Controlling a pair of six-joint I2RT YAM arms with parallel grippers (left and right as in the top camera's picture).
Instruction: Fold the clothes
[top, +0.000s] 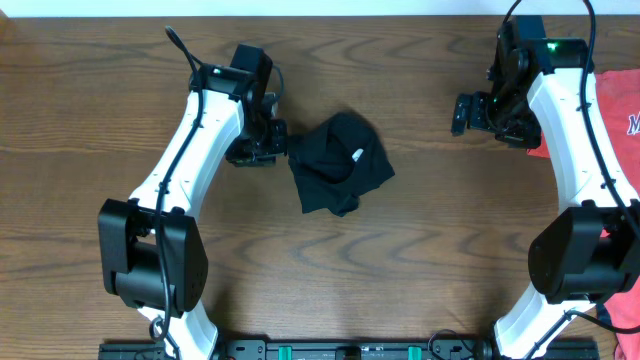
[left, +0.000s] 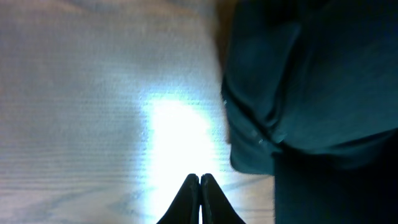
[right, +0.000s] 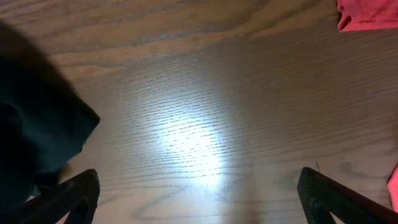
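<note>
The clothes (top: 338, 160) are a black garment lying crumpled in a heap at the middle of the wooden table (top: 400, 260). My left gripper (top: 284, 140) sits right at the heap's left edge. In the left wrist view its fingertips (left: 199, 182) are pressed together over bare wood, with nothing between them, and the black fabric (left: 311, 81) lies just to the right. My right gripper (top: 460, 112) hovers well to the right of the clothes. Its jaws (right: 199, 199) stand wide open and empty over the table, and a corner of the black cloth (right: 31, 137) shows at the left.
A red-orange T-shirt (top: 622, 110) lies at the table's right edge, partly under the right arm, and a corner of this T-shirt (right: 367, 15) shows in the right wrist view. Both arm bases stand at the near edge.
</note>
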